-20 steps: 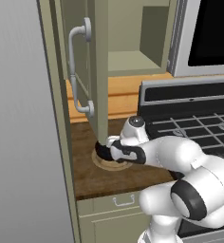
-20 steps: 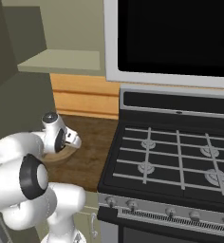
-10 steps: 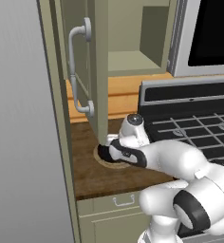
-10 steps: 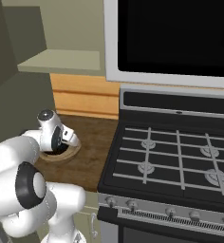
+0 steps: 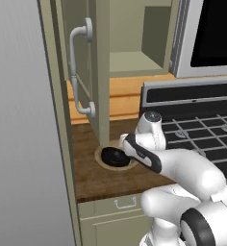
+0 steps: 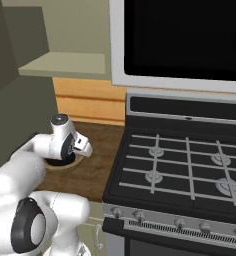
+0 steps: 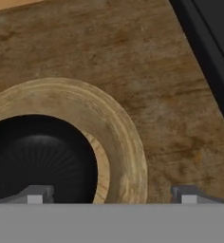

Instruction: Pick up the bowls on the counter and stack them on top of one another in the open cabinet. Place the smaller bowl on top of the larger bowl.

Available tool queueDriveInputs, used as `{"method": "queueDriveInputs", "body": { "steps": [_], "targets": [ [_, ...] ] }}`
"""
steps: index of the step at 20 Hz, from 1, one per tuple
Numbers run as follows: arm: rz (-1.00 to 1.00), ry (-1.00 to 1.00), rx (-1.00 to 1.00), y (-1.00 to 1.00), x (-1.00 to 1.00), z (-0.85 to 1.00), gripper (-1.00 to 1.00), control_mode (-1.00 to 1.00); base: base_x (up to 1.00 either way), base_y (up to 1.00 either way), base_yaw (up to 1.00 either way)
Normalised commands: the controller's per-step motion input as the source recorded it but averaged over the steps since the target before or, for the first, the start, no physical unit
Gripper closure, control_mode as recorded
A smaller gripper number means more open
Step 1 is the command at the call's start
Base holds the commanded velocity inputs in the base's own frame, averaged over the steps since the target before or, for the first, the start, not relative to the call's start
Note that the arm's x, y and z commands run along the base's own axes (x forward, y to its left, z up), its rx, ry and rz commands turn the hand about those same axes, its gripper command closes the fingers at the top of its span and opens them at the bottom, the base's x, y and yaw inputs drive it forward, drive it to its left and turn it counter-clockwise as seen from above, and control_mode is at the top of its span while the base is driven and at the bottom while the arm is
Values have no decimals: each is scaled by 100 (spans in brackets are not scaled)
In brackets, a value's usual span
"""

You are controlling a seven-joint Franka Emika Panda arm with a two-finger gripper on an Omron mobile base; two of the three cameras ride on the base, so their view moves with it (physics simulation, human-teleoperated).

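Black bowl (image 7: 38, 159) is seen nested inside the tan bowl (image 7: 121, 142) on the counter (image 7: 171, 95), just below the cabinet door (image 5: 102, 72), with the gripper (image 7: 111, 194) spread wide over the tan rim, nothing held.

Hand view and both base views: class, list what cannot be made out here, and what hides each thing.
- Small black bowl: hand view's lower-left edges cut it.
- Wide tan wooden bowl: left base view, the arm covers its right side.
- Gripper: only its tips show, so its height over the tan rim is unclear.
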Motion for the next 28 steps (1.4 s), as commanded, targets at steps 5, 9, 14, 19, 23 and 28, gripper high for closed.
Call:
{"method": "queueDriveInputs", "body": {
  "steps": [5, 9, 14, 19, 23, 28],
  "targets": [
    [0, 5, 0, 0, 0, -33, -100, -100, 0, 0, 0],
    [0, 7, 0, 0, 0, -50, -100, -100, 0, 0, 0],
    [0, 7, 0, 0, 0, -41, 100, -100, 0, 0, 0],
    [0, 0, 0, 0, 0, -2, 100, -100, 0, 0, 0],
    [0, -5, 0, 0, -6, 4, 100, -100, 0, 0, 0],
    [-2, -27, 0, 0, -41, 69, 100, -100, 0, 0, 0]
  ]
}}
